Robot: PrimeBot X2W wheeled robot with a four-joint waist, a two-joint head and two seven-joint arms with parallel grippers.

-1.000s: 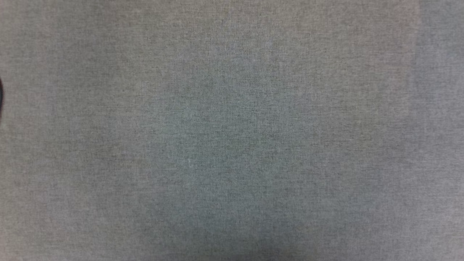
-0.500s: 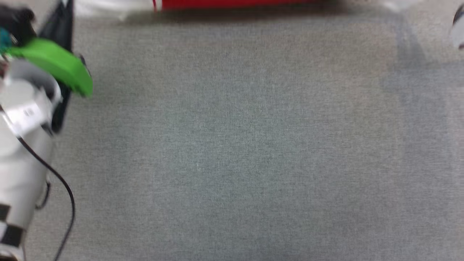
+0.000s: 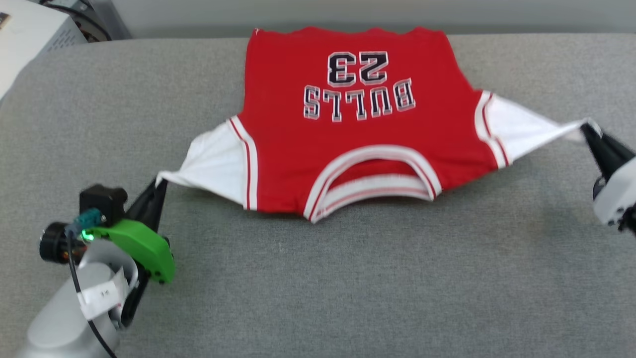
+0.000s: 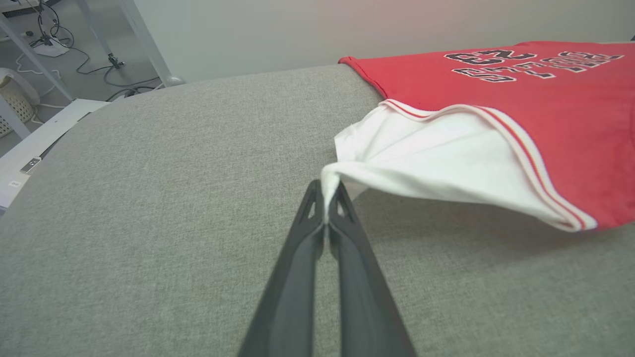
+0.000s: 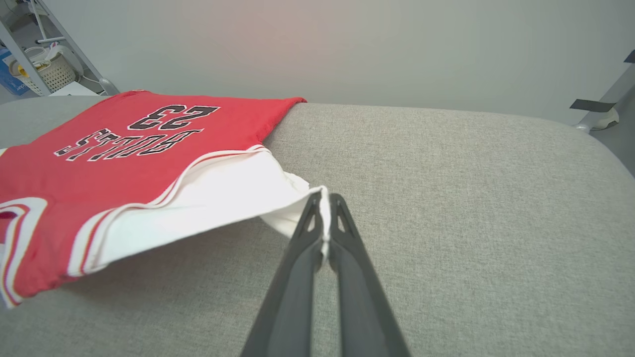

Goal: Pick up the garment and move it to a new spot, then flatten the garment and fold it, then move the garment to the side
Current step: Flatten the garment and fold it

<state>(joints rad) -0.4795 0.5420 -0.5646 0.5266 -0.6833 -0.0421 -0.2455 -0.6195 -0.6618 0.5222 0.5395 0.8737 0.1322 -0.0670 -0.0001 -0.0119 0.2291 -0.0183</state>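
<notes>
Grey cloth tabletop [image 3: 348, 298], the garment [image 3: 357, 144] spread across the upper middle of the frame.
At lower left the left tool [image 3: 158, 186] is clenched on one white sleeve tip [image 3: 175, 175]; at the right edge the right tool [image 3: 589, 130] pinches the other. Soft, light, limp, I'd judge: best held by sleeve tips. A second ago the head view showed bare cloth; the camera has lifted.

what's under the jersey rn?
The grey fabric surface. The garment lies on it, its white sleeve tips pinched up by the left gripper and right gripper. Anything beneath the red body is covered.
</notes>
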